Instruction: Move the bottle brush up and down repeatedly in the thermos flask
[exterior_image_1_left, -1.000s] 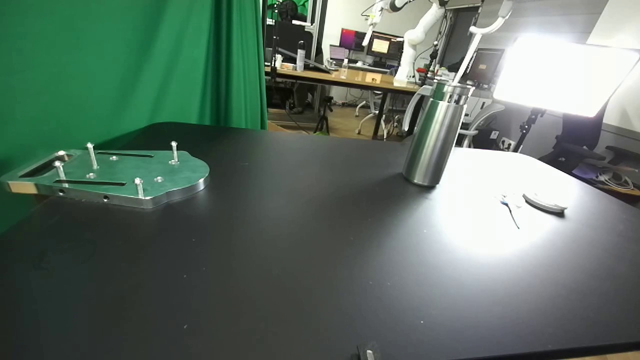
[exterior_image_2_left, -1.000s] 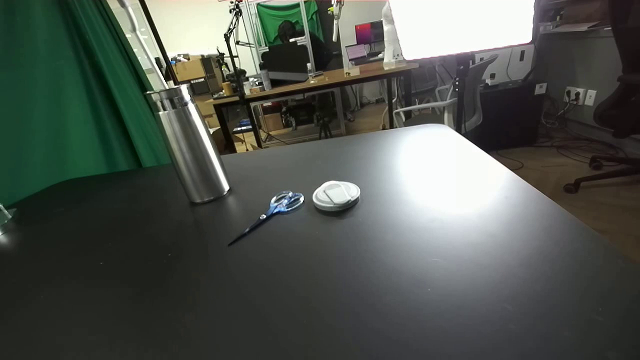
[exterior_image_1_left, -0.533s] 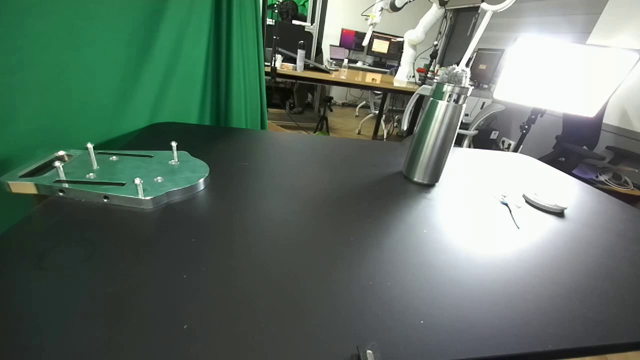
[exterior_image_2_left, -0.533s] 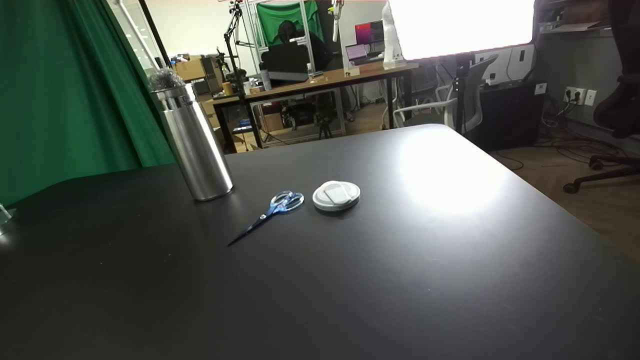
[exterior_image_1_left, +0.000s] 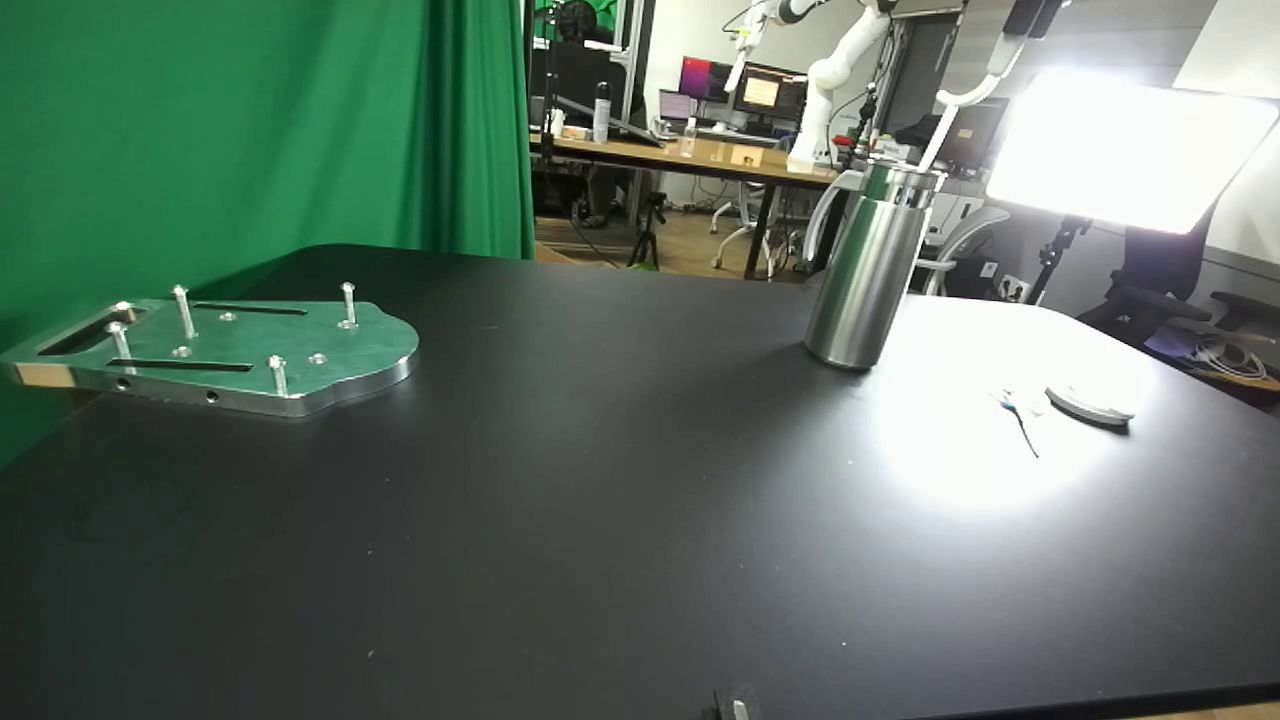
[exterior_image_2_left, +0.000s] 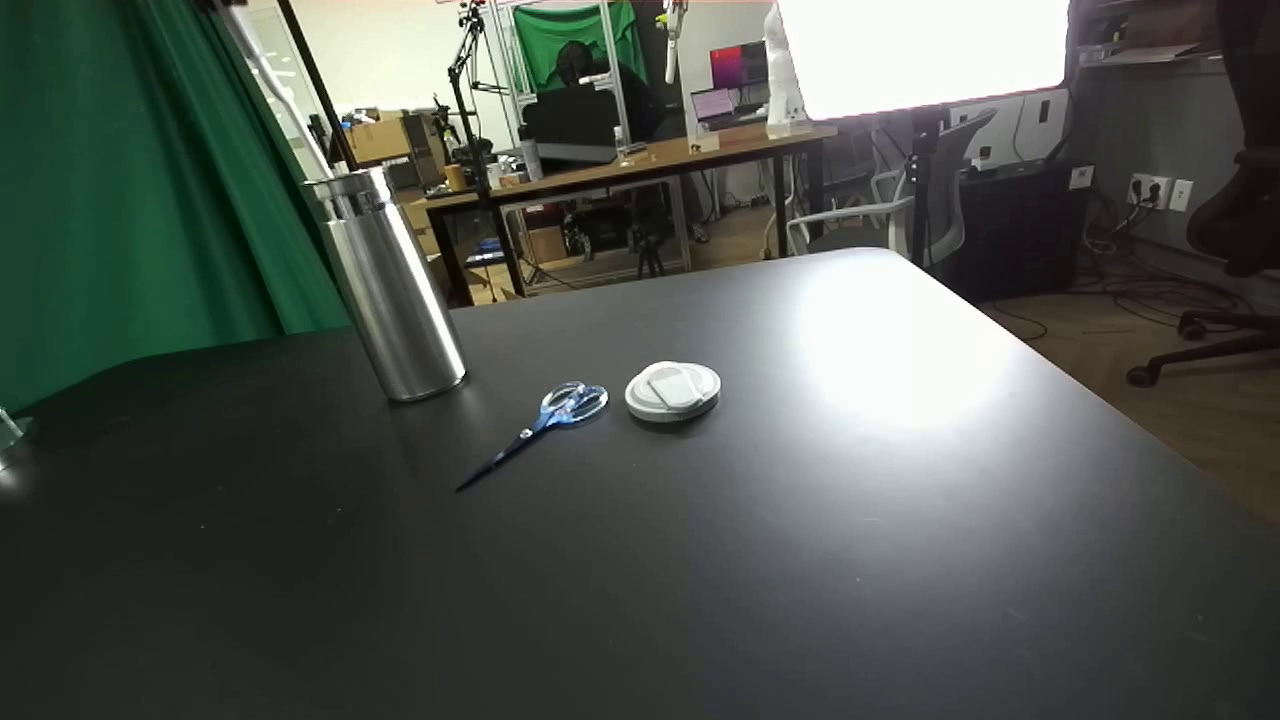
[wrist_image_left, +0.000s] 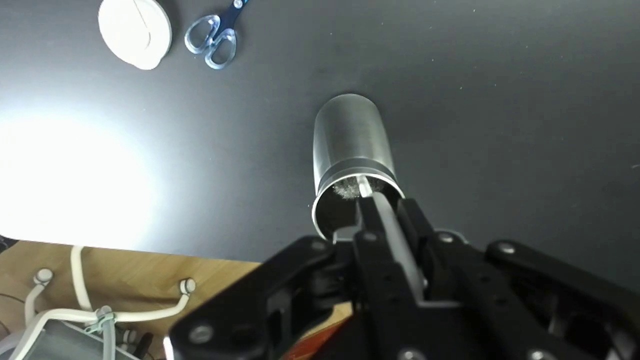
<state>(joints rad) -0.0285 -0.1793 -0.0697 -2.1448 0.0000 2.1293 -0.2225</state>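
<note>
The thermos flask (exterior_image_1_left: 868, 275) is a silver cylinder with a side handle, standing on the black table. It also shows in an exterior view (exterior_image_2_left: 395, 295) and in the wrist view (wrist_image_left: 350, 130). The bottle brush has a pale handle (exterior_image_1_left: 935, 142), also in an exterior view (exterior_image_2_left: 290, 110), slanting up out of the flask's mouth. In the wrist view its bristles (wrist_image_left: 346, 188) sit inside the mouth; its lower part is hidden. My gripper (wrist_image_left: 387, 207) is shut on the brush handle above the flask. Its black fingertips (exterior_image_1_left: 1032, 16) show at the top of an exterior view.
Blue-handled scissors (exterior_image_2_left: 545, 425) and a round white lid (exterior_image_2_left: 673, 390) lie near the flask; the wrist view shows the scissors (wrist_image_left: 212, 42) and lid (wrist_image_left: 135, 32) too. A greenish metal plate with upright pegs (exterior_image_1_left: 240, 340) lies at the table's left edge in an exterior view. A bright lamp panel (exterior_image_1_left: 1130, 150) stands beyond.
Half a second ago the brush was raised, with its bristles showing above the flask's mouth. Now it is lower, the bristles are inside and my fingertips show. The flask shifted slightly since one second ago.
</note>
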